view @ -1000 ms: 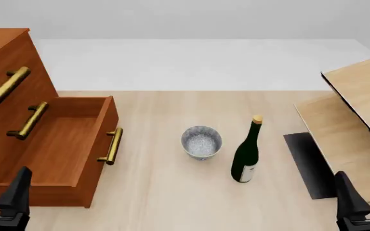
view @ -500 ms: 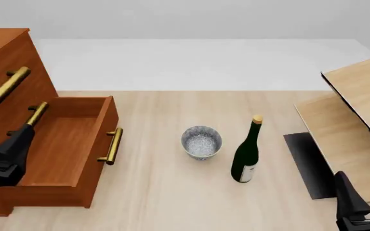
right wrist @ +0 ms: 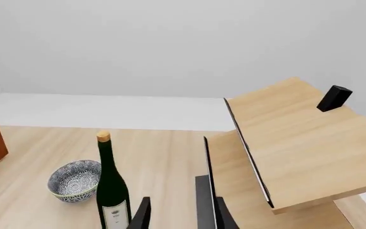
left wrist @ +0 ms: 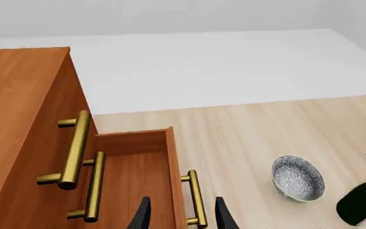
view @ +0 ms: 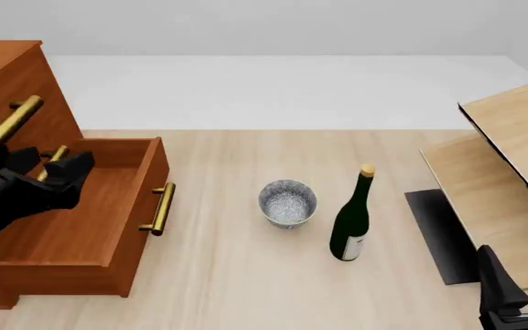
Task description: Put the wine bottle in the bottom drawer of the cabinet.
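A dark green wine bottle (view: 351, 221) stands upright on the pale wooden table (view: 245, 275), right of centre, untouched. Just beside it on its left sits a speckled grey bowl (view: 288, 202), between the bottle and the cabinet (view: 7, 75) at far left. The bottom drawer (view: 90, 213) is pulled open. Pale light-wood furniture (view: 502, 172) leans at the right edge. Compared with a second ago, the left gripper (view: 51, 168) has risen from the near corner and now hangs over the open drawer, fingers slightly apart, holding nothing. The right gripper (view: 519, 275) rests low at the near right, unchanged, fingers apart and empty
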Motion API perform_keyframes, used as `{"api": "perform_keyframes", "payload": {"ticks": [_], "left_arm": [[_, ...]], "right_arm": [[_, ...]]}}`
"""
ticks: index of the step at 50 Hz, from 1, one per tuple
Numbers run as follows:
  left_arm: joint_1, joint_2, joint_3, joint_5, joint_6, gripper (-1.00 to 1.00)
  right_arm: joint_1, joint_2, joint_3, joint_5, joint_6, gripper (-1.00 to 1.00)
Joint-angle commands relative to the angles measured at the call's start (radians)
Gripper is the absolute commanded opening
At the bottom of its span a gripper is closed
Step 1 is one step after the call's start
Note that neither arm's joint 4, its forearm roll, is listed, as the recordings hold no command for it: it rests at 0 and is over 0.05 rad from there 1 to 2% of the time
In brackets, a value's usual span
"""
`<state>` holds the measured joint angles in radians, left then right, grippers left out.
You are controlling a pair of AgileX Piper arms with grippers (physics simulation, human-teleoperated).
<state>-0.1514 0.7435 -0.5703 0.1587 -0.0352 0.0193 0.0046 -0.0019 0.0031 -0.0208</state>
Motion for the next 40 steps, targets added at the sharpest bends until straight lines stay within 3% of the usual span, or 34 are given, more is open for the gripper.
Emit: {"api": "perform_keyframes", "payload": {"ticks": [1, 10, 12, 13, 21, 23, 40], "left_arm": [[0.021, 0.118, -0.063, 0.049, -0.066, 1.00], [0.022, 0.185, -0.074, 0.045, -0.100, 1.00], [0.006, 0.197, -0.065, 0.038, -0.139, 1.00], [0.006, 0.208, -0.064, 0.036, -0.116, 1.00], [-0.019, 0.247, -0.053, 0.012, -0.143, 1.00], [0.013, 0.282, -0.059, 0.006, -0.102, 1.00], [-0.001, 0.368, 0.019, -0.098, -0.132, 1.00]], "right_arm": [[0.002, -0.001, 0.000, 0.000, -0.003, 1.00], [0.001, 0.001, 0.000, 0.001, 0.001, 1.00], [0.000, 0.001, 0.000, 0.000, 0.002, 1.00], [0.001, 0.000, 0.000, 0.001, 0.000, 1.00], [0.001, 0.000, 0.000, 0.001, -0.001, 1.00], [0.000, 0.000, 0.000, 0.001, 0.000, 1.00], [0.002, -0.001, -0.001, 0.002, -0.001, 1.00]]}}
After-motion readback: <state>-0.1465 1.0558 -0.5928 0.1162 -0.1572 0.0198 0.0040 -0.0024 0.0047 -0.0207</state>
